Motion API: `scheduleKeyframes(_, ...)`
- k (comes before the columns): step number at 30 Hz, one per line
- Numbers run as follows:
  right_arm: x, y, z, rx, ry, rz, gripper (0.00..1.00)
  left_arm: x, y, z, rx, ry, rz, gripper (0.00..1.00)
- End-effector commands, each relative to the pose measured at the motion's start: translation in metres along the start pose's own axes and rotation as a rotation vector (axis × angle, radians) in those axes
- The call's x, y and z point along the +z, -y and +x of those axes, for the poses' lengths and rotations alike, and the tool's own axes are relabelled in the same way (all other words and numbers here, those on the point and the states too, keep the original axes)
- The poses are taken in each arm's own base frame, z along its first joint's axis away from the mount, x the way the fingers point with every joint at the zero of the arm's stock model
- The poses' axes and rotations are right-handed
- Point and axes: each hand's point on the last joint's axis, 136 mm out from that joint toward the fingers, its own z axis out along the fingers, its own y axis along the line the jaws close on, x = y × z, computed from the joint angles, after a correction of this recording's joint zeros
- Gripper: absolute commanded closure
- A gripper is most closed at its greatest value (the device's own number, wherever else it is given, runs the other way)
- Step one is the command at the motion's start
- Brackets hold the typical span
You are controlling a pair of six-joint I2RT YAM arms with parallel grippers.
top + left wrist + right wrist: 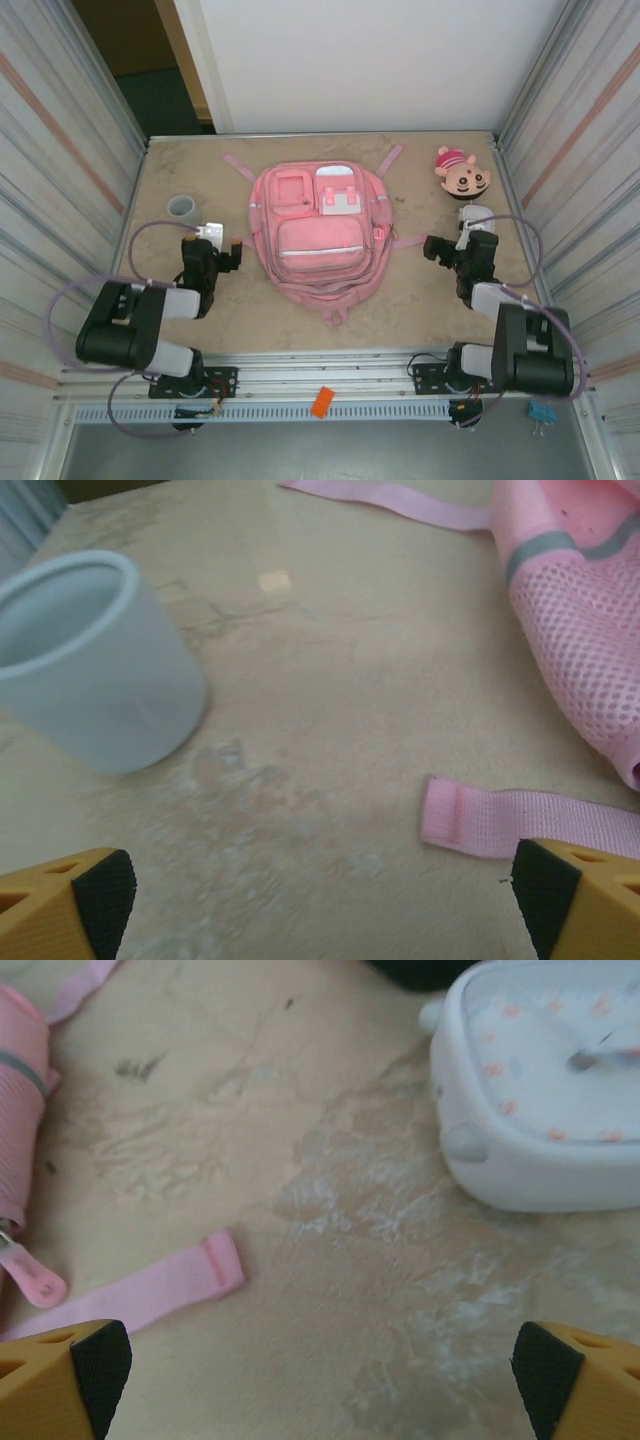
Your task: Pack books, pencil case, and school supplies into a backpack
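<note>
one beige, marbled worktop (400,300) carries everything. the large pink fabric backpack with white-trimmed front pockets (310,240) lies flat at its centre, pockets facing up, straps trailing toward the far edge, between the two arms. the black left arm (135,325) bends along the near left, and its wrist points toward the bag's left side. the black right arm (510,340) does the same on the right. the left fingers (60,905), yellow with black pads, are spread wide with nothing between them. they hover above bare worktop, near a loose pink webbing strap end (480,820) and the bag's mesh side. the right fingers (575,1380) are likewise released and empty over bare worktop, beside another pink strap end (160,1285). a white rounded box dotted with orange (540,1110) sits just beyond them. a pink-clothed doll rests in the far right corner, well apart from the bag. a small grey cup (181,207) stands upright at the far left, close to the left wrist.
</note>
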Motion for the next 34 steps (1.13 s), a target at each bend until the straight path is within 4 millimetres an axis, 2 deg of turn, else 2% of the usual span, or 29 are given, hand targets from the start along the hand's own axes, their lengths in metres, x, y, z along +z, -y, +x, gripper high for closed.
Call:
scheduleKeyframes(1, 0.01, -0.02, -0.055, -0.085, 0.22, -0.092, 0.01, 0.006, -0.024, -0.043, -0.103, 0.198, -0.01, 0.01)
scheduleKeyframes(3, 0.027, -0.022, -0.039, -0.11, 0.216, -0.097, 0.01, 0.021, -0.028, -0.038, -0.17, 0.071, 0.046, 0.01)
scheduleKeyframes(4, 0.031, -0.022, -0.048, -0.108, 0.253, -0.086, 0.01, 0.026, -0.028, -0.037, -0.159, 0.066, 0.027, 0.01)
scheduleKeyframes(6, 0.037, -0.014, -0.045, -0.094, 0.152, -0.019, 0.01, 0.023, -0.029, -0.038, -0.144, 0.062, 0.001, 0.01)
scheduleKeyframes(7, 0.038, -0.017, -0.047, -0.118, 0.167, 0.001, 0.01, 0.023, -0.028, -0.038, -0.142, 0.066, 0.004, 0.01)
scheduleKeyframes(34, 0.037, -0.016, -0.045, -0.101, 0.155, -0.02, 0.01, 0.024, -0.024, -0.039, -0.126, 0.061, 0.015, 0.01)
